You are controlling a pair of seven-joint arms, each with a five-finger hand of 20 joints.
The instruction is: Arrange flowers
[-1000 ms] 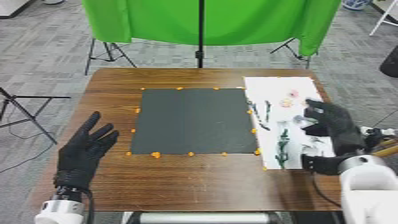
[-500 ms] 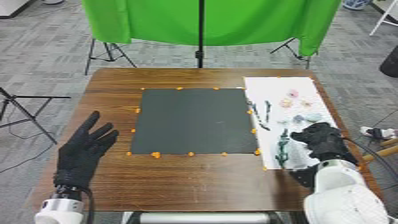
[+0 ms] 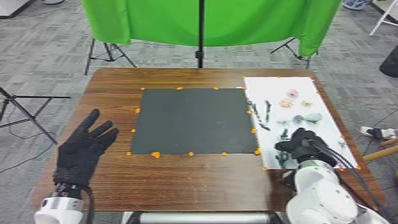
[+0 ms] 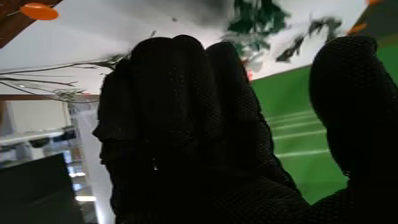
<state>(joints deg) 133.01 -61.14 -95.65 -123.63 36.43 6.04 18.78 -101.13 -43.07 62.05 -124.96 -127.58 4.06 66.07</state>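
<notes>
Left robot hand: you have it (image 3: 84, 150) over the left side of the bench (image 3: 204, 187), beside the dark mat (image 3: 191, 120) and apart from it, fingers straight and spread, thumb out, pinching nothing.
Right robot hand: you have it (image 3: 302, 145) at the near part of the white sheet (image 3: 275, 85). In the right wrist view its fingers are bent and pressed side by side, the thumb held well away from them, with nothing pinched between. You cannot tell whether it touches the sheet.
Green stem: you see it (image 3: 283, 149) on the sheet, lying lengthwise just left of your right robot hand.
Dark stems: your two (image 3: 254, 111) (image 3: 267, 109) lie near the sheet's left edge, close to the mat.
Flowers: you have a pink one (image 3: 293, 93) farthest off, a peach one (image 3: 286, 103) just nearer to you, and a small pale one (image 3: 306, 103) to the right of the peach one.
Blue pieces: two of them (image 3: 313, 117) (image 3: 298, 119) lie side by side on the sheet, between the flowers and your right robot hand.
Twigs: in the right wrist view you see thin bare ones (image 4: 49, 80) near the fingertips.
Mat: it lies in the middle of the bench, just left of the sheet, with orange dots (image 3: 155, 155) around its edge.
Behind: past the bench's far edge you see a green cloth (image 3: 147, 20) and a black pole (image 3: 201, 52).
</notes>
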